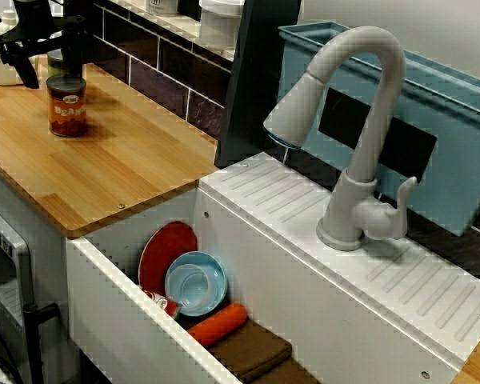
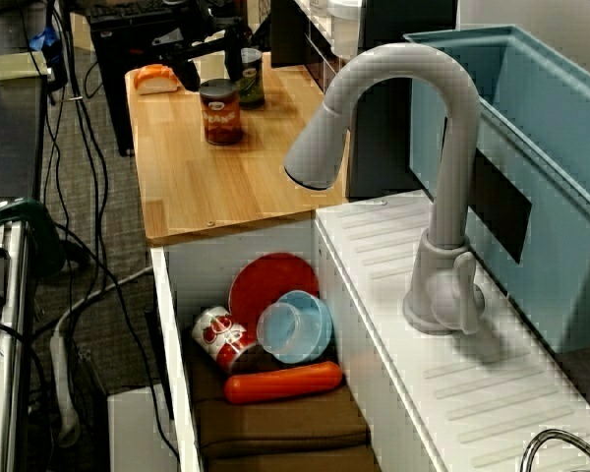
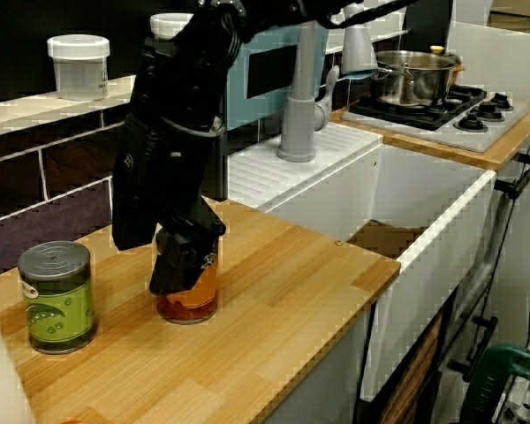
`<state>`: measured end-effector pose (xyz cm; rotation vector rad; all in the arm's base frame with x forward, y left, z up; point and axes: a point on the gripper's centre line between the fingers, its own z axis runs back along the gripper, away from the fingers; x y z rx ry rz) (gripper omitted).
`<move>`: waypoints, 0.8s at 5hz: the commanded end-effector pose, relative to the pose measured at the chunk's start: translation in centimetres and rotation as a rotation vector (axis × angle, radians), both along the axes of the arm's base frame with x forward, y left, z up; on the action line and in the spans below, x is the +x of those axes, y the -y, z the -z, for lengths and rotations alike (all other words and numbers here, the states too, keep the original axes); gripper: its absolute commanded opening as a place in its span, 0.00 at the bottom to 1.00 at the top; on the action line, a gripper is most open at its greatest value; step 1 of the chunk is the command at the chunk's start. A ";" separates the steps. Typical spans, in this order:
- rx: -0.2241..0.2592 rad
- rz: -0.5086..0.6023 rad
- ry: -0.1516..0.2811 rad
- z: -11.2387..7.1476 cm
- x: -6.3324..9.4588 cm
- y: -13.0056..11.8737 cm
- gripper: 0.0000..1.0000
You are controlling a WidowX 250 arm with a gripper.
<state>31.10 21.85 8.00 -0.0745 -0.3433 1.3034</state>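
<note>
Counter (image 3: 283, 300) of pale wood lies under the gripper (image 3: 184, 261), with the white sink (image 3: 442, 225) and grey faucet (image 3: 298, 97) well beyond it. In the view from the counter's end, the black gripper hangs low just in front of the red can (image 3: 193, 302), hiding its upper half. The fingers are apart. The green can (image 3: 58, 296) stands near the gripper's side, not touching.
</note>
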 end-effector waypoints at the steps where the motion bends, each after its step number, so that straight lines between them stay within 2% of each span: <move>1: 0.021 0.006 0.018 -1.6 -1.1 0.6 1.00; 2: -0.010 0.005 0.015 -1.7 -1.1 0.7 1.00; 3: -0.080 0.006 -0.014 -1.6 -1.2 1.1 1.00; 4: -0.123 0.038 -0.028 -1.9 -1.8 2.8 1.00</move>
